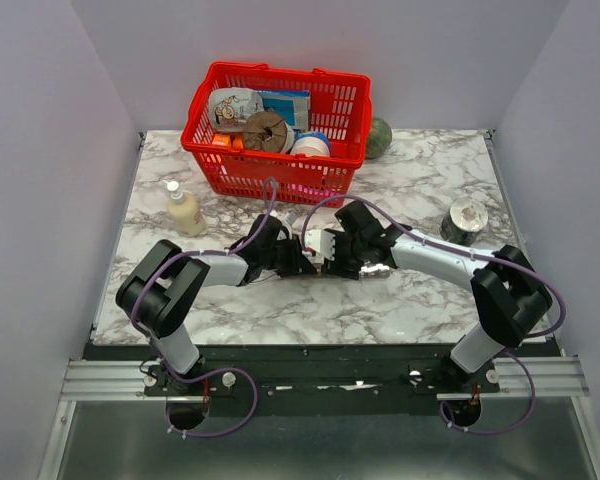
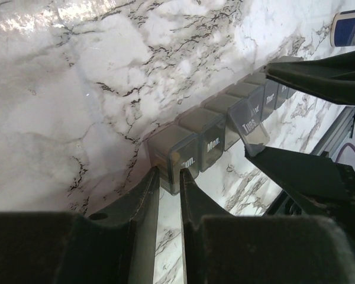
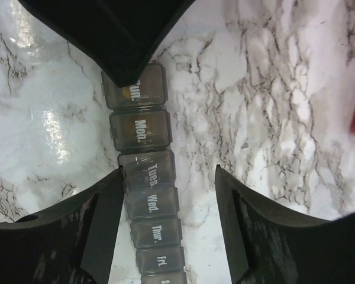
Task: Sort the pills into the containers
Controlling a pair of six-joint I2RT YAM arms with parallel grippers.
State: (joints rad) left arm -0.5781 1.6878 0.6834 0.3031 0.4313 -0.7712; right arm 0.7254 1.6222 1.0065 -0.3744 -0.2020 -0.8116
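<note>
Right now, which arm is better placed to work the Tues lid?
Right. The right gripper stands open astride the Tues lid, which is already tilted up. The left gripper is shut on the Sun end of the pill strip, seemingly steadying it, so it is best left holding.

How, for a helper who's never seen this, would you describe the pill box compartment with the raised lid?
On the marble table, near the red basket, lies a pill box. Its third compartment from the Sun. end, marked Tues., alone has its lid tipped up.
</note>
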